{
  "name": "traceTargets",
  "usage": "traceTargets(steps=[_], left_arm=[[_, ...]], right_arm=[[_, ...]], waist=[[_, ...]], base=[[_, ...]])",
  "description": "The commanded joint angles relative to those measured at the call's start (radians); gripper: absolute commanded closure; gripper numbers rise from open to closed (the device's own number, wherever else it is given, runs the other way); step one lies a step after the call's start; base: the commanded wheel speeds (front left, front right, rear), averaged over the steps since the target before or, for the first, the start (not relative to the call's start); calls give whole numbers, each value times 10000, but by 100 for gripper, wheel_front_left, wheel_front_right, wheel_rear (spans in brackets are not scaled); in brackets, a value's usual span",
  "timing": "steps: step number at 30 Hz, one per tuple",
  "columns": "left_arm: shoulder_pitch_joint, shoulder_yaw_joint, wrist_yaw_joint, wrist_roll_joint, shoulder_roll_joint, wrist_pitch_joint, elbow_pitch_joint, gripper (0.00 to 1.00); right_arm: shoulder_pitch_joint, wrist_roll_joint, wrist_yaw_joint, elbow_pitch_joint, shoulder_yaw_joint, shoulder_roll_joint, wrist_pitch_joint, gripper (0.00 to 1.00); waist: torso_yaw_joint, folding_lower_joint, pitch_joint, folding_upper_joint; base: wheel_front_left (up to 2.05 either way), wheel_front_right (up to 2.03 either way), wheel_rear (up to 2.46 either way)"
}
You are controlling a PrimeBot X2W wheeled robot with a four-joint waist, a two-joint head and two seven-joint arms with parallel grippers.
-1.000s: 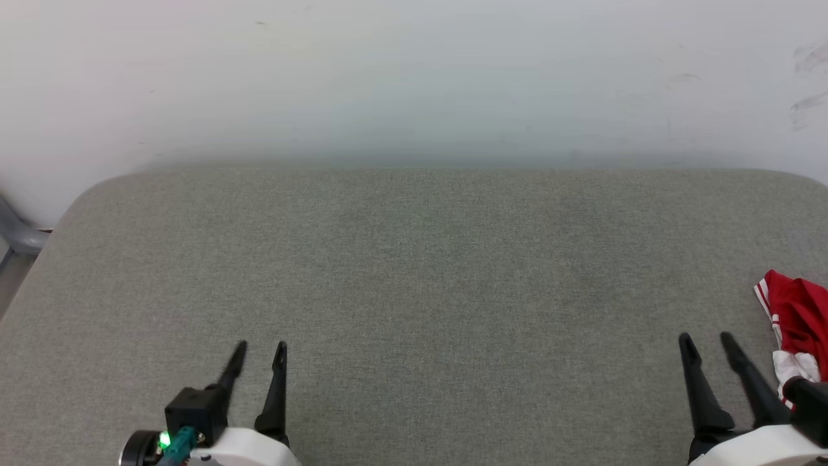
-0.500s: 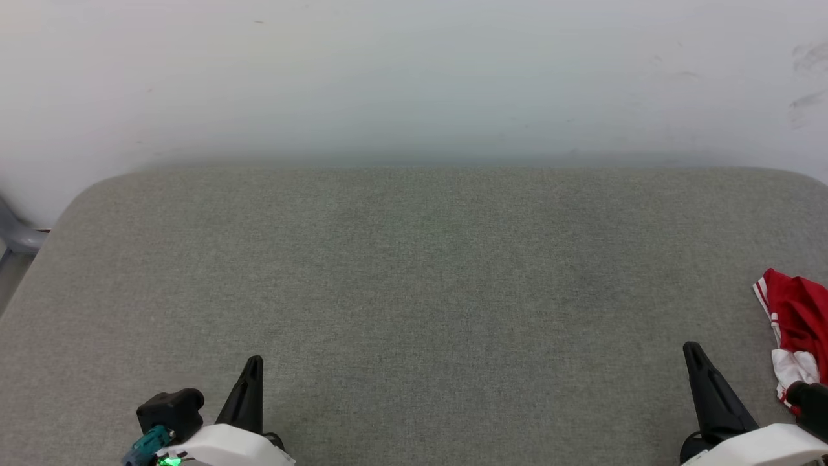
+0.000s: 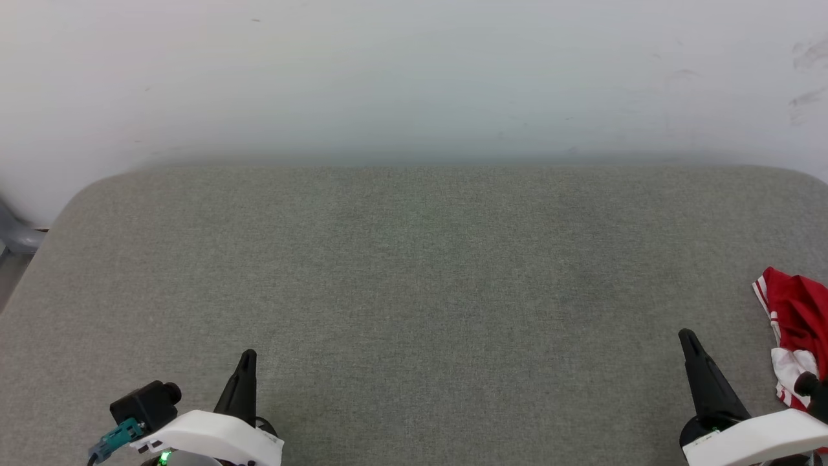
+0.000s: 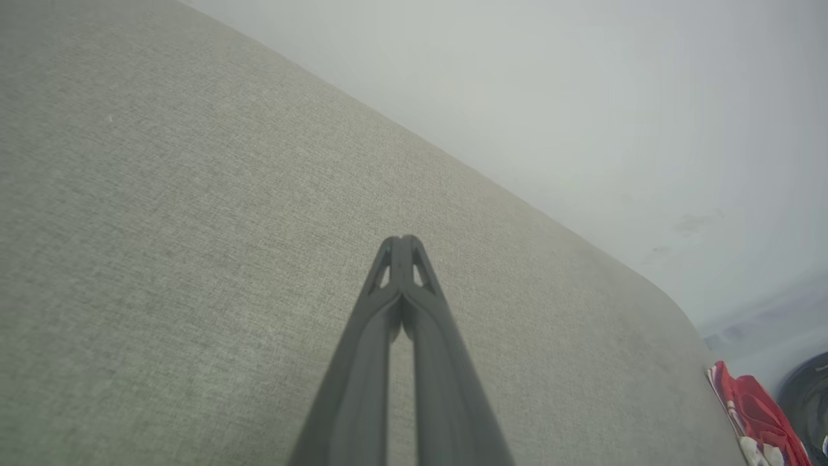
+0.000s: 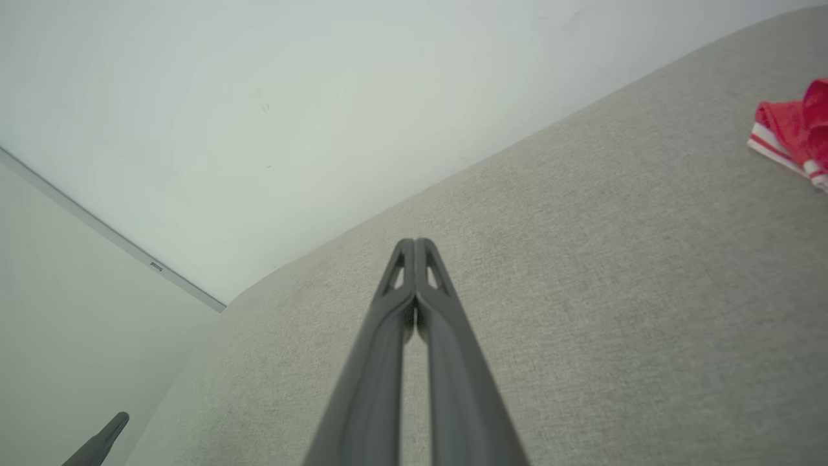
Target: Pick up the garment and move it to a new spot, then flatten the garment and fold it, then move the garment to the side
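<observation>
1. The garment [image 3: 799,317], a crumpled red shirt with white patches and red-and-white striped trim, lies bunched at the far right of the grey fabric-covered table [image 3: 414,259]. The head view's edge cuts part of it off.
2. My right gripper [image 3: 686,336] is the nearer one, just left of the garment and not touching it. Its two dark fingers are pressed together tip to tip, with nothing between them.
3. In the right wrist view the striped hem shows at the upper right, well off the line my closed fingers point along.
4. My left gripper [image 3: 248,357] sits low at the table's left side, well apart from the garment. It too is closed tight on nothing, over bare fabric.
5. In the left wrist view the red cloth shows at the lower right corner, at the table's rounded end.
6. A pale wall [image 3: 414,77] rises behind the table's far edge, with faint scuffs at its upper right.
</observation>
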Motion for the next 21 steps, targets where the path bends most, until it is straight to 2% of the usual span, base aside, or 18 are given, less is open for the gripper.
traceTargets(steps=[1,21], left_arm=[[-321,158,-72,-325,-16,77,-101,100],[-540,849,-481,-2679,-376,774,-2,100]], right_arm=[[-289,391,-1,-19,11,-99,-29,100],[-829,3053,-1,799,33,-136,8,100]], waist=[[-3,-1,3,-1],[-41,-1,46,-1]], base=[[0,0,0],[0,0,0]])
